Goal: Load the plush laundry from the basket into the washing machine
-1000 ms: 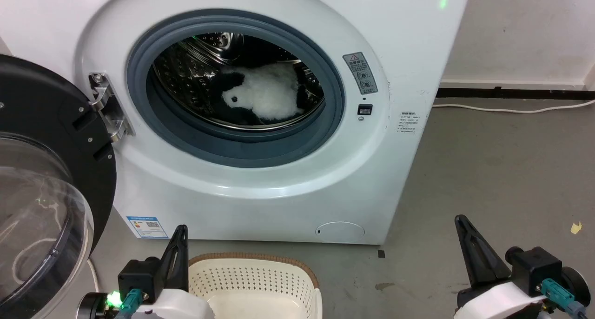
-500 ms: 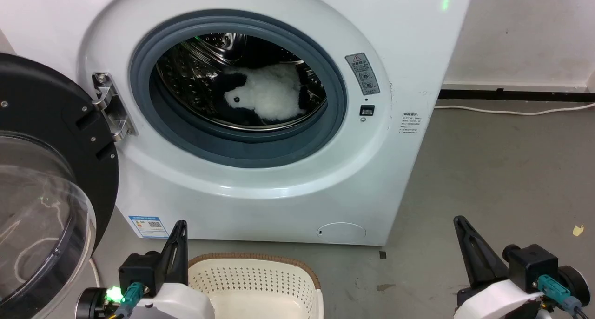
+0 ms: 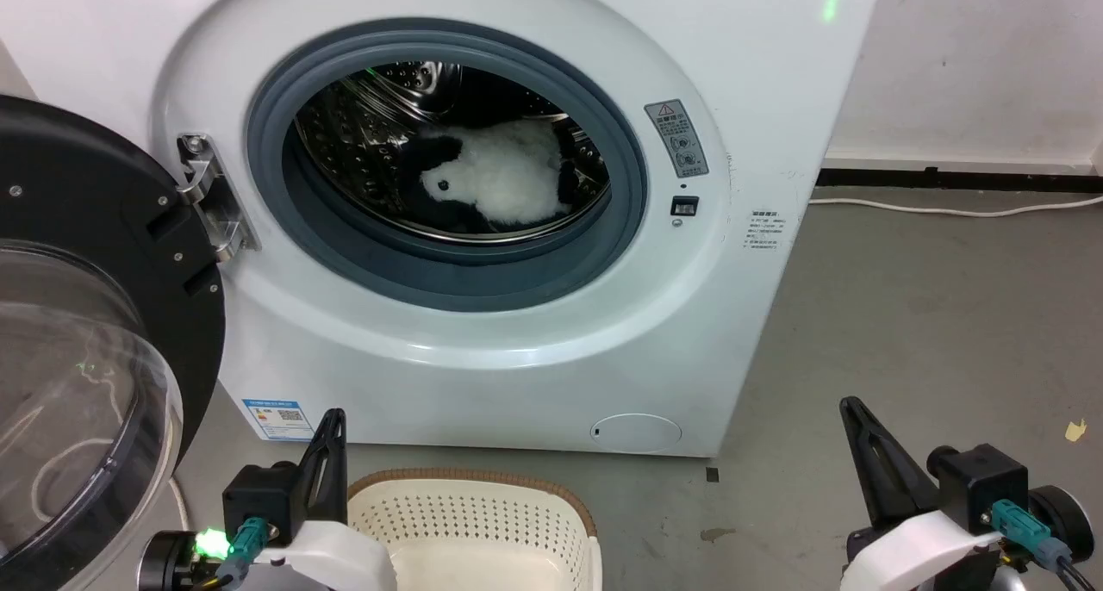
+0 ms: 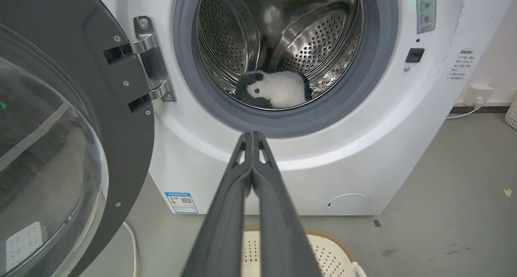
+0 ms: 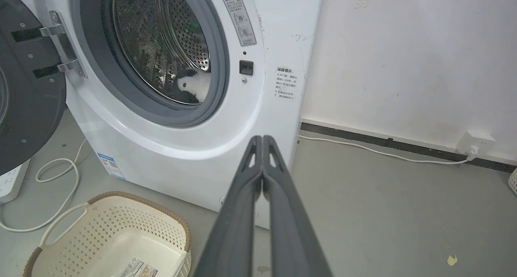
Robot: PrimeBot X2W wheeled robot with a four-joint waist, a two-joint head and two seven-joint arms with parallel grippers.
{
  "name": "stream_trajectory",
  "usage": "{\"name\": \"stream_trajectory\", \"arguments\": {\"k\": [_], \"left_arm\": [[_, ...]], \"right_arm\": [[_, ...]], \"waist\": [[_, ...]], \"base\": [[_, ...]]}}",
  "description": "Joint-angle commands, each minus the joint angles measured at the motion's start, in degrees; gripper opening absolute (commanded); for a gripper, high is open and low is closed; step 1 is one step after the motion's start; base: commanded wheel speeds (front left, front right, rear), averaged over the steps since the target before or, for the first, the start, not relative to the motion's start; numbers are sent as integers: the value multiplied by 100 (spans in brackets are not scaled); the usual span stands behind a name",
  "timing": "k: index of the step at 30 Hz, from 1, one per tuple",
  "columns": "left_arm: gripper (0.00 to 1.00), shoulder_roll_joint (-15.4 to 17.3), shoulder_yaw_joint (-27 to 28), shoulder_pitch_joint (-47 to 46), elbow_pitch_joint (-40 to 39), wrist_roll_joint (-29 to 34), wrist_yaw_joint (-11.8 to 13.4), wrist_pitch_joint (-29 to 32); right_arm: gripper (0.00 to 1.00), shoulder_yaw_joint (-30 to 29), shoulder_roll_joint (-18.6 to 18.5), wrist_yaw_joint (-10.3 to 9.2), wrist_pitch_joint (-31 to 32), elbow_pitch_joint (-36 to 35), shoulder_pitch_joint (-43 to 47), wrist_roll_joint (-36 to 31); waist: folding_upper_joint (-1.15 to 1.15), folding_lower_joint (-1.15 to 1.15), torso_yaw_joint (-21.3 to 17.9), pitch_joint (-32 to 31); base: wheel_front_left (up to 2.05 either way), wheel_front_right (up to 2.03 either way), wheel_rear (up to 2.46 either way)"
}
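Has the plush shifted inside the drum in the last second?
No. The plush laundry keeps its spot relative to the grey door seal; the whole head view slid slightly, so the camera moved.

Grey floor (image 3: 931, 315), white wall (image 3: 974, 57) w/ black skirting (image 3: 956, 177), white cable (image 3: 948, 211) along it.

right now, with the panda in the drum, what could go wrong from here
The plush laundry lies inside, close to the grey seal; swinging the open door shut might pinch it. The basket sits on the floor ahead, and a white cable loops beside the washing machine: rolling forward could shove or snag them.
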Motion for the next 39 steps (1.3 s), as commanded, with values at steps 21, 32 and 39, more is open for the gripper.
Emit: {"name": "stream_trajectory", "arguments": {"k": [21,32,39], "left_arm": [[0,-17,59,-113,-74,147,17,153],[0,-17,59,-113,-74,147,17,153],[0,-17,59,-113,-74,147,17,153]], "right_arm": [[0,-27,5,-4,159,26,-84,-95],[0,-27,5,-4,159,26,-84,-95],[0,-27,5,-4,159,26,-84,-95]], "waist": [[0,0,27,-12],[0,0,27,-12],[0,0,27,-12]], "base": [[0,0,0],[0,0,0],[0,0,0]]}}
